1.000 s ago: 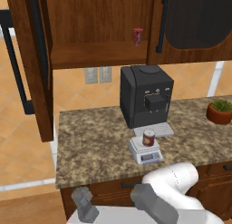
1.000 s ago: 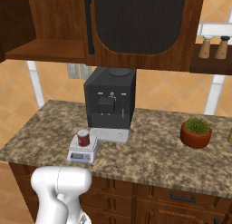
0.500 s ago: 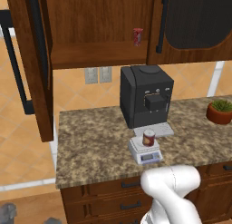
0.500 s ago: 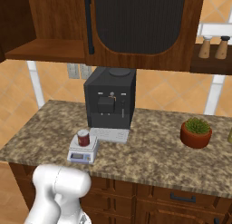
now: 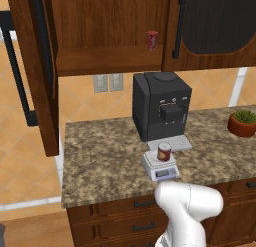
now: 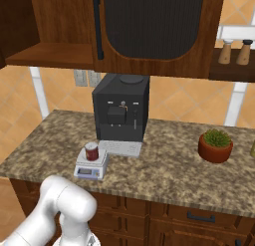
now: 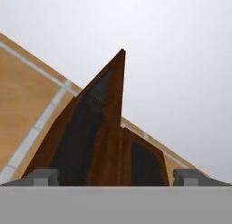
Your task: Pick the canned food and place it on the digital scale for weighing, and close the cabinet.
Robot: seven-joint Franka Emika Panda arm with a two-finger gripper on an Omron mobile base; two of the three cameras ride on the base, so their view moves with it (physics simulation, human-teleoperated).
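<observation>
A dark-brown wall cabinet point(image 5: 115, 36) hangs above a speckled stone counter point(image 5: 100, 161), its left door point(image 5: 35, 66) swung wide open and its right door point(image 5: 215, 26) closed. A slim red can point(image 5: 152, 40) stands on the open shelf. The white arm point(image 5: 187, 211) is folded low in front of the drawers. In the hand view the gripper point(image 7: 115, 177) points up at the cabinet doors, its two fingertips wide apart and holding nothing. The canned food point(image 5: 164, 152) sits upright on the digital scale point(image 5: 160, 166), just before a black coffee machine point(image 5: 161, 105). Its label cannot be read. A potted plant point(image 5: 243, 122) stands far right.
</observation>
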